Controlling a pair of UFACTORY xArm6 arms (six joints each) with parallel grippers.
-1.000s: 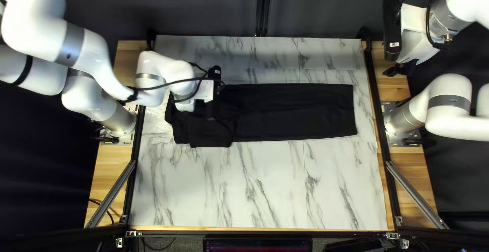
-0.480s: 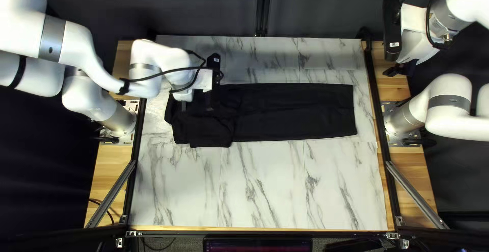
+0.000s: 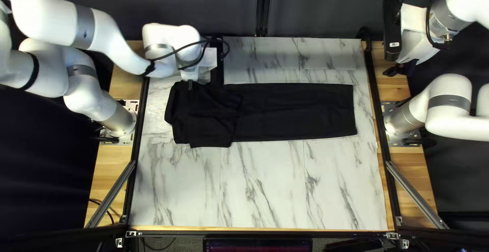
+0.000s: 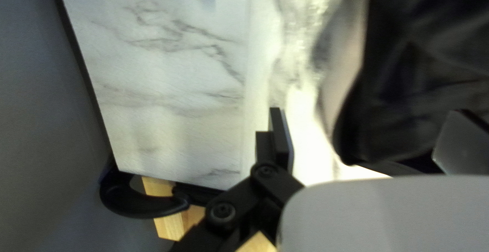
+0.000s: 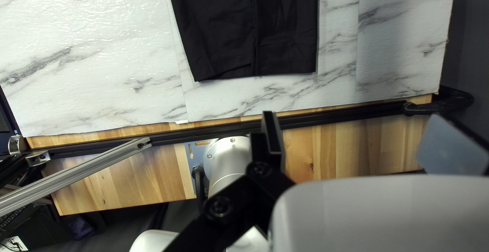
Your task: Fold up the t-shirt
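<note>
The black t-shirt [image 3: 295, 112] lies as a long folded strip across the table, its left part bunched in several layers. Over the far edge of that bunched part is my left gripper [image 3: 205, 81]. My left gripper [image 4: 364, 135] is open in its wrist view, with the dark shirt [image 4: 417, 78] beneath and beside one finger and bare marble by the other. My right gripper [image 3: 402, 70] hangs over the table's right edge, away from the shirt. Open and holding nothing, my right gripper [image 5: 356, 137] has the shirt's straight end [image 5: 249, 33] ahead of it.
The marble-patterned tabletop [image 3: 265, 186] stretches bare on the near side of the shirt. Black rails run along both sides, with wooden strips [image 3: 112, 165] outside them. A silver strut [image 5: 76, 173] and my right arm's base [image 5: 229, 157] lie beneath the right gripper.
My left gripper has moved from over the bunched part of the shirt toward the table's far edge. The shirt shows no clear movement, and my right arm has stayed still.
</note>
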